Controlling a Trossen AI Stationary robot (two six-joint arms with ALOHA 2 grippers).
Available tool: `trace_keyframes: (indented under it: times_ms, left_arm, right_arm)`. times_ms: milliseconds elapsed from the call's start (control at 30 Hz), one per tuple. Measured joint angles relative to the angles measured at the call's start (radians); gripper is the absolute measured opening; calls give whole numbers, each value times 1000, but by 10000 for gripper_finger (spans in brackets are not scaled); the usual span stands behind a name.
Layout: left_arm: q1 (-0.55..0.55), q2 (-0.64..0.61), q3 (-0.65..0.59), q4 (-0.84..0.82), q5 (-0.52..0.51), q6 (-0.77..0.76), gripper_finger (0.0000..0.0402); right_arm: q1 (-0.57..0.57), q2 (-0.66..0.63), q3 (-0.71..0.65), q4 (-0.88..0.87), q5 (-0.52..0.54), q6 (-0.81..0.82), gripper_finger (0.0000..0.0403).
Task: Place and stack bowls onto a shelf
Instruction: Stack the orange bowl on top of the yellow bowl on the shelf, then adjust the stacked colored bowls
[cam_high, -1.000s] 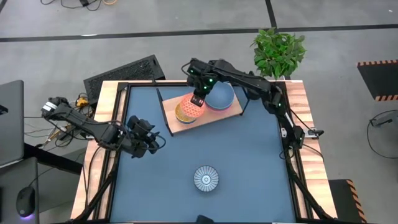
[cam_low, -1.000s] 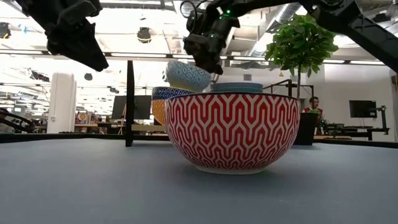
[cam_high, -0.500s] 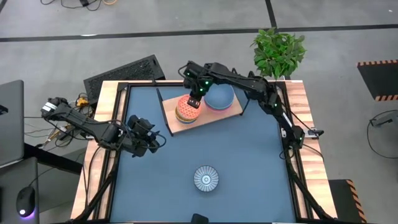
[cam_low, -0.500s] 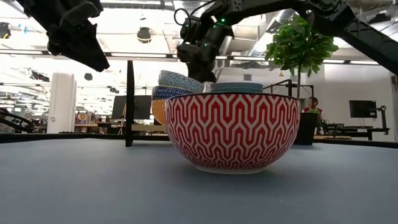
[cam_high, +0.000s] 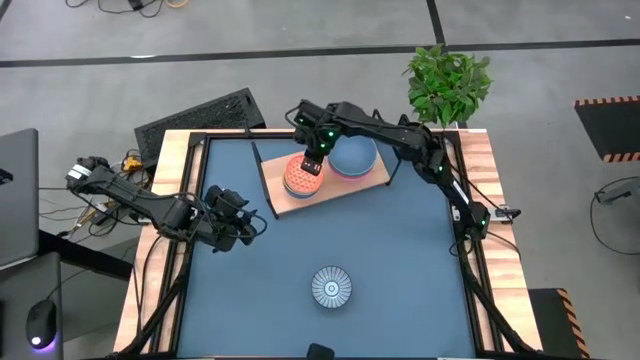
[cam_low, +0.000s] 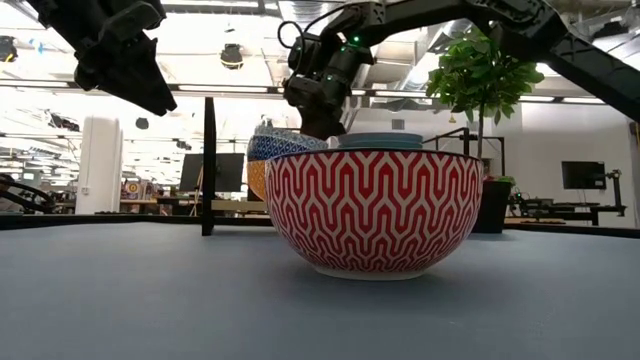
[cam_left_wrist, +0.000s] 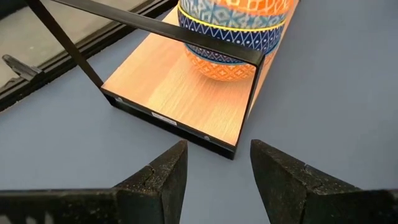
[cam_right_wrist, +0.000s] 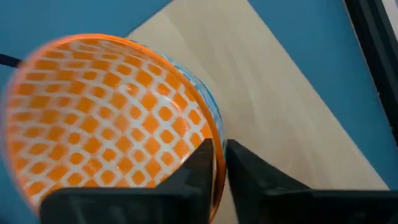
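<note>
The shelf (cam_high: 335, 190), a light-wood board in a thin black wire frame, lies at the far middle of the blue mat. On its left part an orange-patterned bowl (cam_high: 302, 177) sits nested in a blue-patterned bowl (cam_low: 268, 148), which rests in another orange bowl (cam_left_wrist: 224, 65). My right gripper (cam_high: 313, 164) is at the top bowl's rim. A grey-blue bowl (cam_high: 352, 155) tops a pink one on the shelf's right part. A red-patterned bowl with a striped inside (cam_high: 331, 287) stands on the mat near the front. My left gripper (cam_high: 246, 228) hovers open to the shelf's left. My right gripper has the orange-patterned bowl's rim (cam_right_wrist: 214, 134) between its fingers, one finger (cam_right_wrist: 198, 165) inside the bowl and one outside. The fingers come slanting down from the far right side. The bowl sits upright, nested in the bowl beneath it on the shelf.
The shelf's black wire uprights (cam_high: 256, 160) rise at its ends. A potted plant (cam_high: 447, 82) stands at the table's far right corner, and a black pad (cam_high: 195, 122) lies off the far left corner. Bare mat (cam_high: 400, 260) lies between the shelf and the front bowl.
My right gripper has sunk and drifted slightly toward the table's left with the orange-patterned bowl. The bowl, tilted and clear above the stack a second ago, has levelled and now sits down inside the blue-patterned bowl.
</note>
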Motion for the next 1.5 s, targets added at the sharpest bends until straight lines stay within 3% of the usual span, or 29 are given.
trace_keyframes:
  times_ms: [267,500,667,833,967,1100,1233,1300,1367,1500]
  left_arm:
    - [0,0,0,0,0,0,162]
    - [0,0,0,-1,-1,6,162]
    - [0,0,0,-1,-17,5,162]
    - [0,0,0,-1,-24,5,162]
    - [0,0,0,-1,-56,5,162]
    - [1,0,0,31,-174,58,157]
    - [22,0,-1,207,-272,243,109]
    - [36,0,-1,330,-258,365,65]
    - [57,0,-1,448,-179,493,21]
    - [130,0,-12,630,1,691,4]
  right_arm:
    - [18,-4,2,-12,0,-26,179]
    - [19,-74,2,9,1,-11,206]
    - [35,-111,4,121,-12,18,194]
    - [123,-93,3,165,-17,7,161]
    - [206,-79,-24,166,187,-70,126]
    - [271,-94,-22,132,443,-130,90]
    - [310,-154,-1,18,513,-129,54]
    - [319,-195,1,-28,517,-117,36]
    - [323,-233,1,-80,517,-99,22]
    - [334,-307,-1,-161,520,-42,17]
